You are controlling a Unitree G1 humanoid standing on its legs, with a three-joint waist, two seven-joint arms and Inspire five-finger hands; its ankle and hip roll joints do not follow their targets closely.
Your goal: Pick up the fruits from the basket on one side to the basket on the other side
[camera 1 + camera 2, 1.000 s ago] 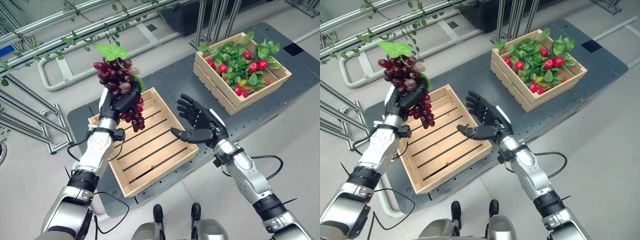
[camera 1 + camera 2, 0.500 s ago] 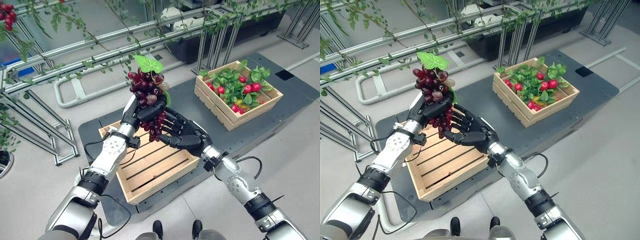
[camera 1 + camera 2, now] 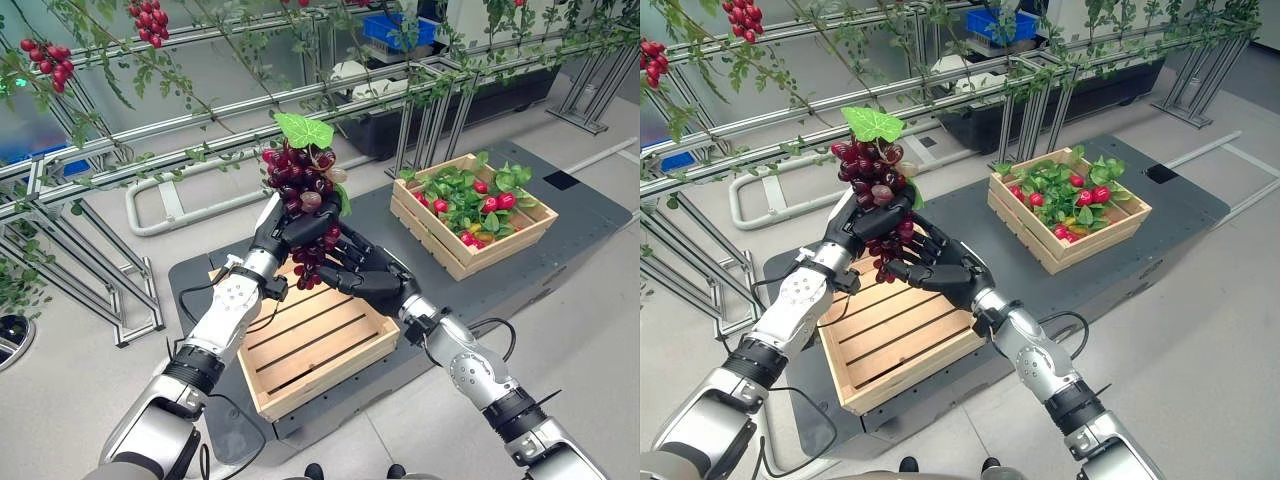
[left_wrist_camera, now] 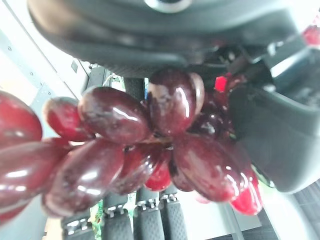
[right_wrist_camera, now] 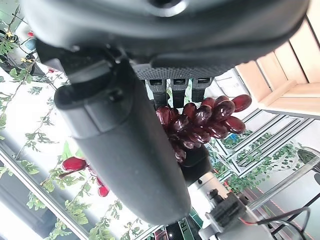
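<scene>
A bunch of dark red grapes [image 3: 298, 180] with a green leaf on top hangs above the empty wooden crate [image 3: 330, 355]. My left hand [image 3: 284, 226] is shut on its middle, and the grapes [image 4: 125, 145] show close up in the left wrist view. My right hand [image 3: 372, 280] is open just right of and below the bunch, its straight fingers reaching against the lowest grapes [image 5: 200, 122]. To the right stands a second crate [image 3: 455, 262] with red fruits and green leaves.
Both crates rest on a dark platform [image 3: 520, 290]. A metal rail frame [image 3: 200, 150] with leafy vines runs behind, with red cherry tomato bunches [image 3: 45, 60] hanging at the upper left. A blue box [image 3: 400, 28] sits at the back.
The camera has tilted upward. My right hand has come in from the right to the lower grapes. The left hand keeps its hold on the bunch above the empty crate.
</scene>
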